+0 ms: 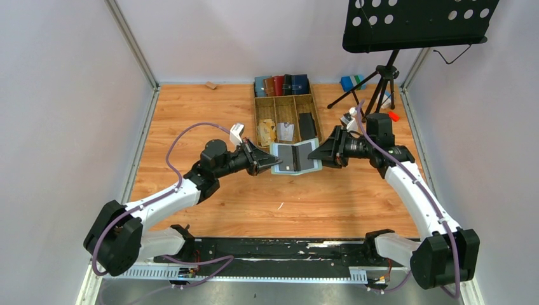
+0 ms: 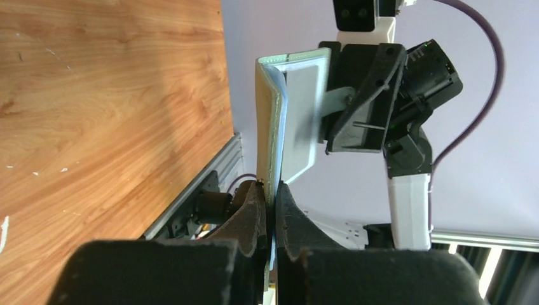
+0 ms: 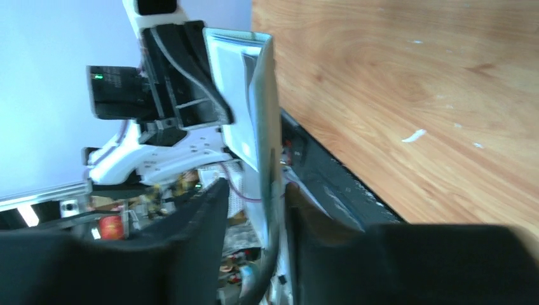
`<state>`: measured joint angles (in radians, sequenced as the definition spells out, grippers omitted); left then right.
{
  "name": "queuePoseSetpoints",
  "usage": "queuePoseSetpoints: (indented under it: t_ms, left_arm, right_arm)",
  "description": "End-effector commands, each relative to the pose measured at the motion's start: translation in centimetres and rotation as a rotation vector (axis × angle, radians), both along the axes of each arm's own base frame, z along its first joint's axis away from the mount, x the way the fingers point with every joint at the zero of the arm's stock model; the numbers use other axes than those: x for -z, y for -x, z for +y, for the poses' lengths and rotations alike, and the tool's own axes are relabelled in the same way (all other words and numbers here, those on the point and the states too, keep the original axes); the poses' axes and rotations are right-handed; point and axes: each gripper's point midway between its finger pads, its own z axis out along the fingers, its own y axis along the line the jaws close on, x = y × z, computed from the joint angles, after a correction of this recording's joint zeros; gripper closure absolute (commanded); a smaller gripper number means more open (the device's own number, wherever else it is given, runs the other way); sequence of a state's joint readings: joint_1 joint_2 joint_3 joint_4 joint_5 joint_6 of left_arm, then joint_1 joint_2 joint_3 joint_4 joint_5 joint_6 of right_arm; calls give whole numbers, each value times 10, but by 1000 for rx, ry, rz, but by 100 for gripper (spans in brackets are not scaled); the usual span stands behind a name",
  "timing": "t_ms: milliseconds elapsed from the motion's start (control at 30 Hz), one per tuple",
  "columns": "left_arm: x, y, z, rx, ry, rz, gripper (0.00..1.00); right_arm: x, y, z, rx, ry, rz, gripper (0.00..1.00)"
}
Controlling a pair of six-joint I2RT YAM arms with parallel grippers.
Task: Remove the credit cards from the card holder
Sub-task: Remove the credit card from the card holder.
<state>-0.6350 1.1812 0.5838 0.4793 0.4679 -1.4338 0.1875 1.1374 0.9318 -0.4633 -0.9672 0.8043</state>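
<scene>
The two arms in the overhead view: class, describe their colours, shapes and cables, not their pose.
The left arm and the right arm match: smooth white link shells between bulky black joint housings. Each ends in a black wedge-shaped head with tapering black fingers. A thin purple cable loops loosely along the outside of each arm. No markings are readable.

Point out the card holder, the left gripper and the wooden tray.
card holder (image 1: 293, 157), top view, open inner face
left gripper (image 1: 270, 161), top view, between its fingertips
wooden tray (image 1: 256, 121), top view, left wall
</scene>
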Motion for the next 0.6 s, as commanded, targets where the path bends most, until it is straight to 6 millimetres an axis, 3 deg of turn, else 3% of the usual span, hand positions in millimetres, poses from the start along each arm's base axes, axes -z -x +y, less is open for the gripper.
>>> queuePoseSetpoints:
  t_ms: [0, 133, 267, 400, 567]
  left_arm:
    - [-20, -1, -3, 11, 19, -57, 100]
    - [-17, 1, 0, 6, -7, -60, 100]
    - [-15, 2, 3, -6, -21, -60, 100]
    - [-19, 0, 2, -10, -13, -65, 100]
    - [-29, -1, -1, 1, 26, -73, 100]
  right_arm:
    - [11, -5, -16, 62, 171, -20, 51]
    - [8, -12, -38, 127, 352, -73, 43]
    - [-26, -17, -49, 163, 416, -222, 46]
    - [-44, -16, -45, 159, 433, -293, 51]
    - [-51, -1, -11, 20, 229, -307, 59]
